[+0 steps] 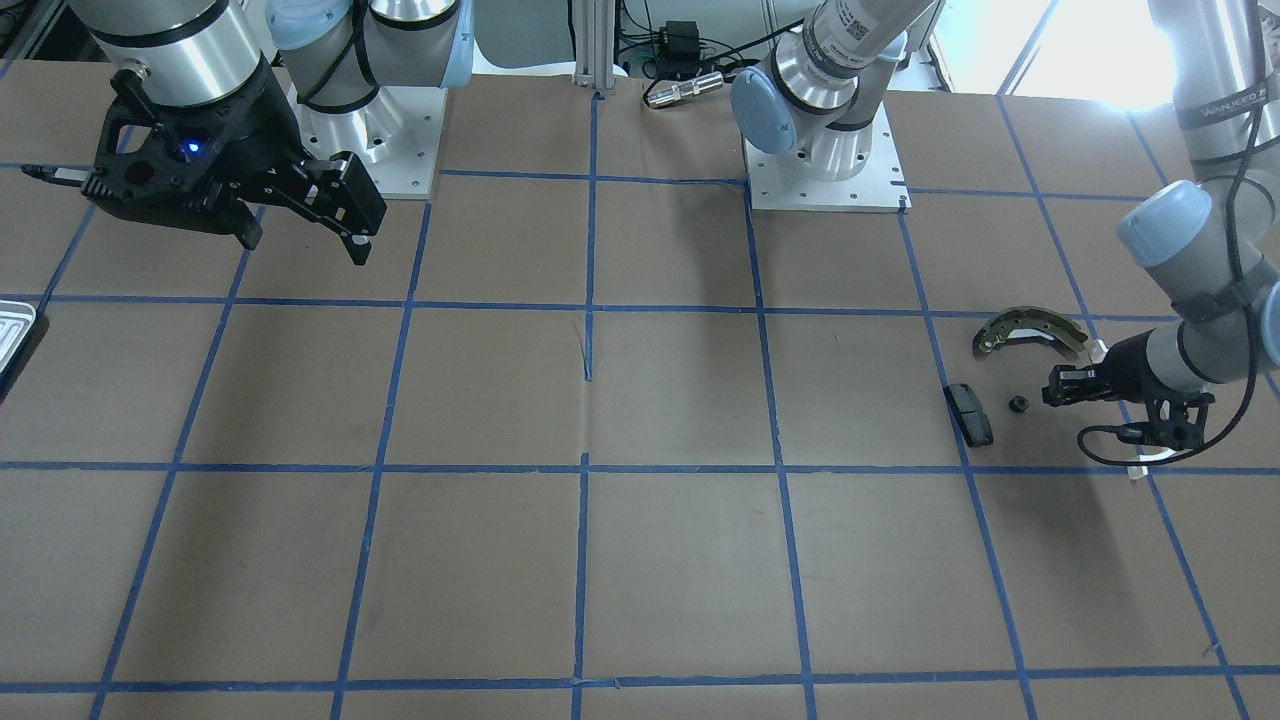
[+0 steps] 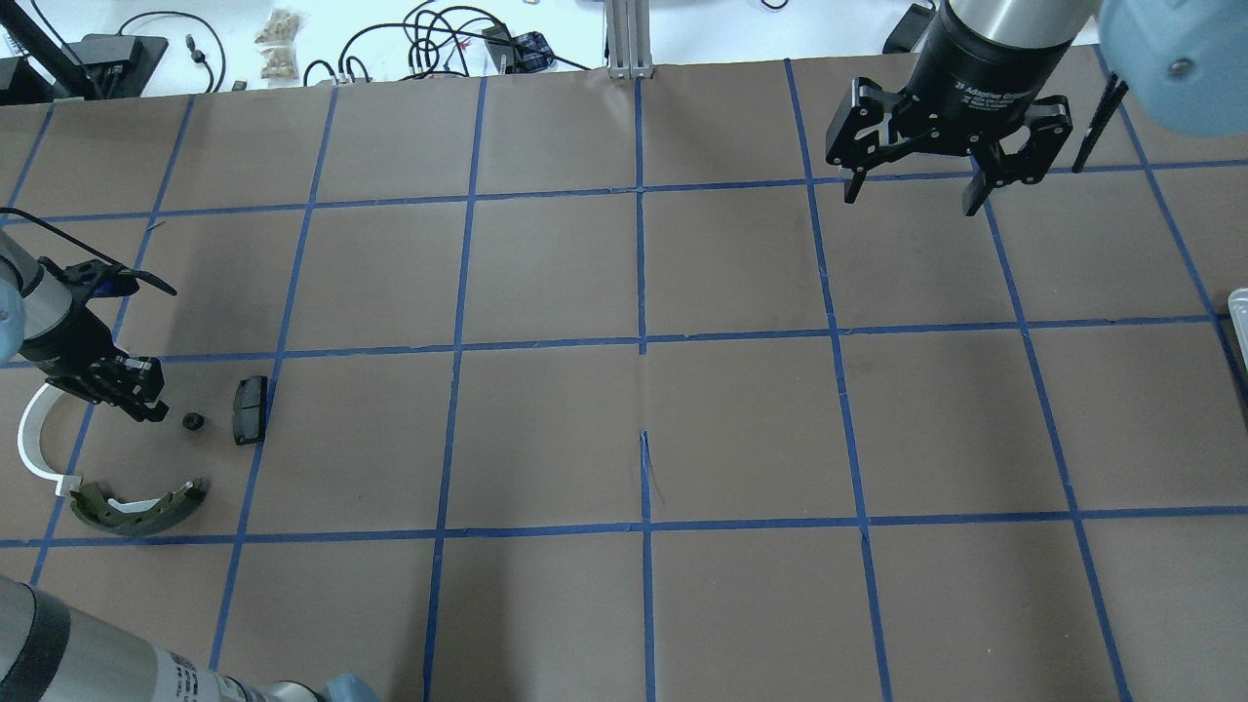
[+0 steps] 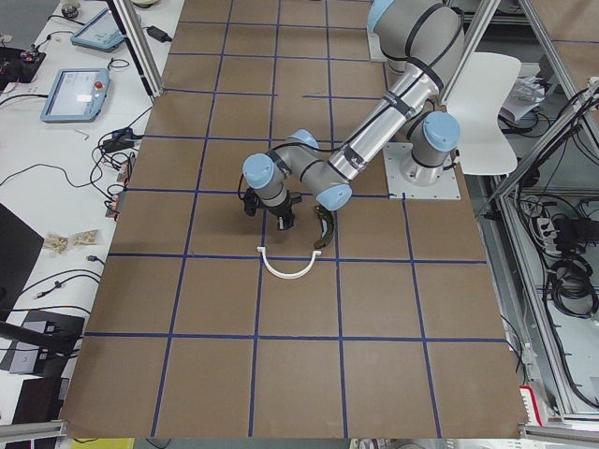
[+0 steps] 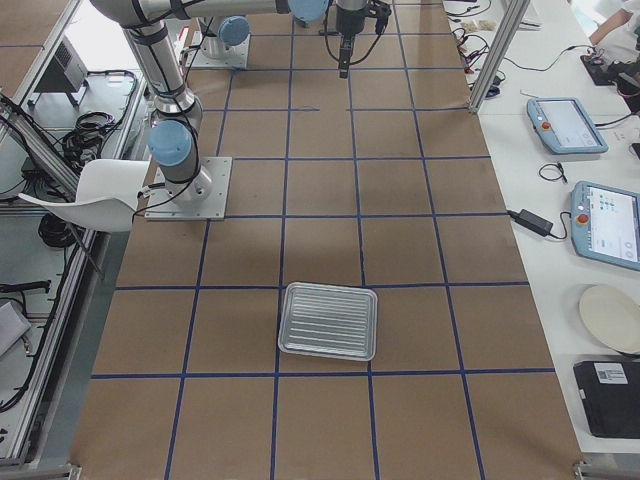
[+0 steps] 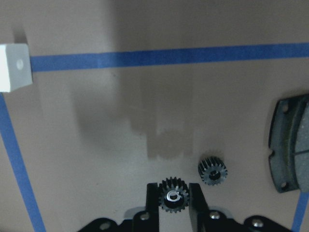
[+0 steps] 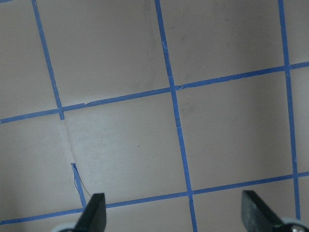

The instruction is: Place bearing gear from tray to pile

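The bearing gear (image 5: 174, 200) sits clamped between the two fingers of the left gripper (image 5: 174, 189), held above the brown table (image 2: 741, 429) with its shadow on the paper below. That puts it at the pile (image 1: 1030, 330), far over at the table's 9 o'clock side as the overhead camera sees it. A second gear (image 2: 192, 421) lies loose on the table, apart from the fingers, at about 1 o'clock from the held one in the wrist camera. From that loose gear, in the overhead view, the black pad (image 2: 249, 409) lies close by at 3 o'clock, the brake shoe (image 2: 136, 507) at 7 o'clock, and the white half-ring (image 2: 34, 439) curves at 9 o'clock, partly under the left arm. The tray (image 4: 328, 320) rests well apart, at the table's 3 o'clock edge, with nothing visible in it. The right gripper (image 2: 912, 200) hangs above the table at about 1 o'clock from its centre, fingers spread wide and gripping nothing.
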You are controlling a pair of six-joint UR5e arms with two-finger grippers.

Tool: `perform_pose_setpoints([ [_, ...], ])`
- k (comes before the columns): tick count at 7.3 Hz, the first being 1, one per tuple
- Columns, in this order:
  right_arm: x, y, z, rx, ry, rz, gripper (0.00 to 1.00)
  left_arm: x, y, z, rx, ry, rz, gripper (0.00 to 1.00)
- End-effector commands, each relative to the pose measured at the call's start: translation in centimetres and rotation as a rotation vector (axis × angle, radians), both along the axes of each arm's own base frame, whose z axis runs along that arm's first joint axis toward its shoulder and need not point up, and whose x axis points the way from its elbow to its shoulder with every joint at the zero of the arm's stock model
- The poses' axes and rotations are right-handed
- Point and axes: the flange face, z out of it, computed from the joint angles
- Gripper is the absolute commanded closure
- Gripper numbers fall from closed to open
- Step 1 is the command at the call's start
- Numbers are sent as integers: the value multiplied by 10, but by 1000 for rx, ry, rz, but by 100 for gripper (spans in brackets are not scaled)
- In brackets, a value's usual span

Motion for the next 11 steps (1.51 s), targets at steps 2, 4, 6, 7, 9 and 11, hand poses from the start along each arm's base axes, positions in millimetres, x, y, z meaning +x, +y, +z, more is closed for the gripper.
perform_pose_setpoints([
  [2,0,0,0,0,0,0,0,-2,1,-5,3,9,4,100],
  [4,0,0,0,0,0,0,0,-3,2,-11,13,18,0,100],
  [6,1,0,0,0,-2,1,0,-3,2,-10,13,17,-3,94],
  [7,1,0,1,-6,-2,1,0,-4,4,-12,17,20,-3,53],
  [9,1,-3,2,-23,-1,3,0,-4,3,-9,14,16,-2,14],
  [11,1,-2,2,-24,-1,1,0,-10,-12,27,-18,-13,-21,9],
])
